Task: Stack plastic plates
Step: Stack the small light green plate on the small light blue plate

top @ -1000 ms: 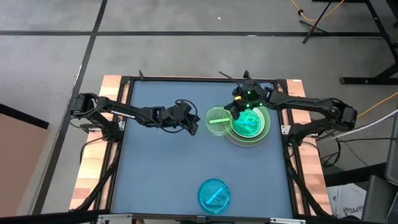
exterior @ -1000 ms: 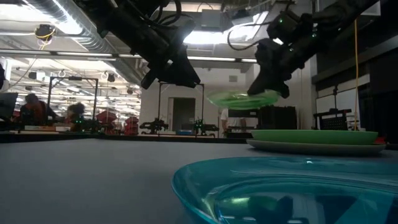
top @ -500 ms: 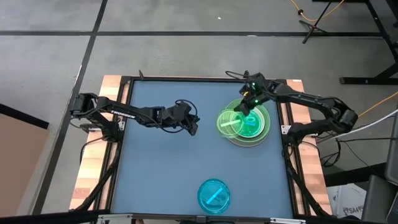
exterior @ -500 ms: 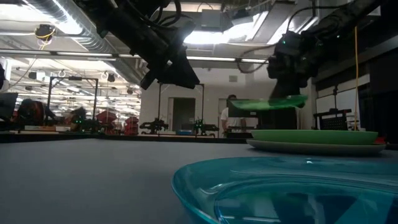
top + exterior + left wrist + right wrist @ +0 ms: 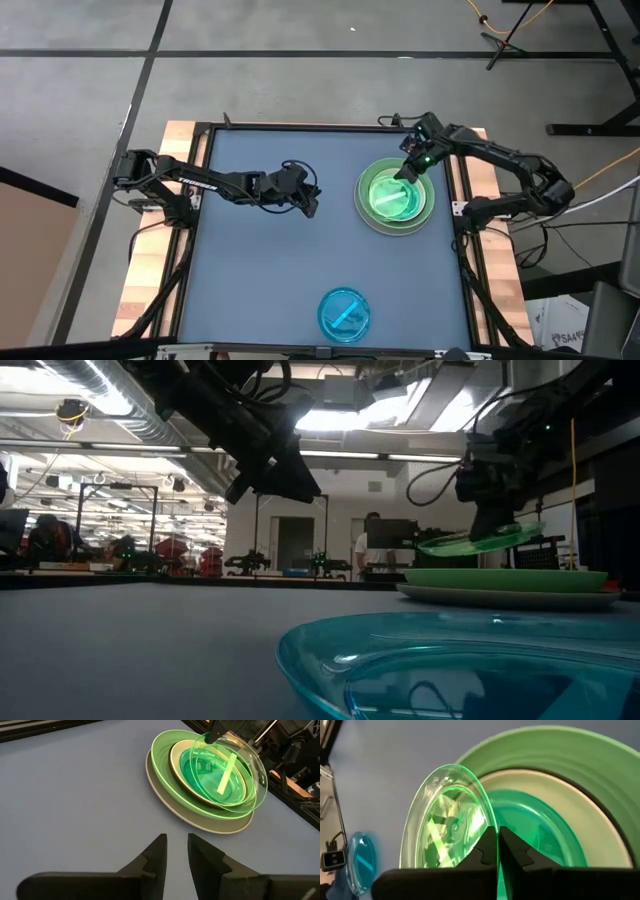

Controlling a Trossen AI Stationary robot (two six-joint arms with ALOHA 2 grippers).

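My right gripper [image 5: 411,171] is shut on a small translucent green plate [image 5: 391,196] and keeps it just above the stack [image 5: 510,588] at the table's right side. The stack has a large grey plate [image 5: 200,822] at the bottom, a light green one [image 5: 162,750] on it, then a white one [image 5: 176,762] with a green translucent plate [image 5: 200,777] lying in it. A translucent blue plate [image 5: 344,313] rests flat near the table's near edge. My left gripper [image 5: 310,207] hovers left of the stack, fingers slightly open, touching nothing. My right gripper pinches the green plate's rim [image 5: 486,820] on its far-right side between the two fingers [image 5: 512,851]. It comes slanting down from the table's far right. The plate [image 5: 480,541] is lifted clear of the stack and tilted, its left edge lower than the held edge.
The table's left half and middle are bare blue surface [image 5: 260,270]. A dark frame [image 5: 200,200] runs around the table. In the low view the blue plate [image 5: 450,670] fills the foreground. People and benches show in the room behind.
My right gripper has carried the green plate toward the table's right, from beside the stack's left rim to a spot over its middle, and has come down closer to the stack. The plate has gone from roughly level to tilted, left edge down.
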